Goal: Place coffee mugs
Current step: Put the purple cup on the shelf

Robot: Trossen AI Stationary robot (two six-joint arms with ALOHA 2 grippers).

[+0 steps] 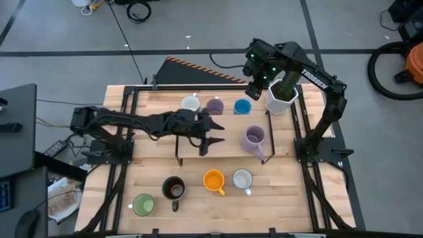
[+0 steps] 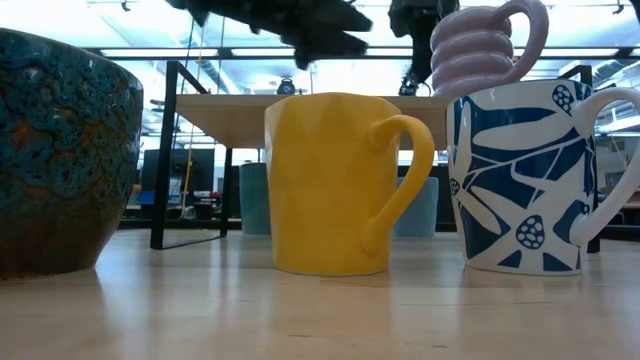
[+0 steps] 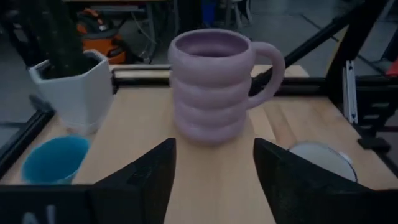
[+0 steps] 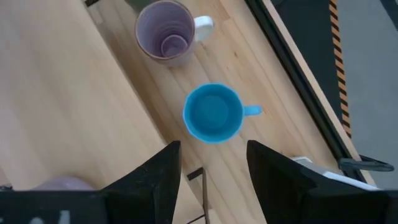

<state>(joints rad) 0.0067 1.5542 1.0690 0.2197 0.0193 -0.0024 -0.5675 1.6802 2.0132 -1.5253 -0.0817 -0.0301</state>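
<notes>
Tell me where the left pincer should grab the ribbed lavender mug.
Probably across the ringed body of the ribbed lavender mug, coming level from the left pincer side. It stands upright, its handle juts sideways, clear of the open fingers' path, but the body is wider than their present gap.

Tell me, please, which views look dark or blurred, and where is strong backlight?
Left wrist view: dim, with the ribbed lavender mug slightly soft and the left claw nearly black. Low view: bright ceiling lights behind turn the arms overhead into silhouettes, and the near dark mug is blurred. High and right wrist views: evenly lit, the blue mug sharp.
</notes>
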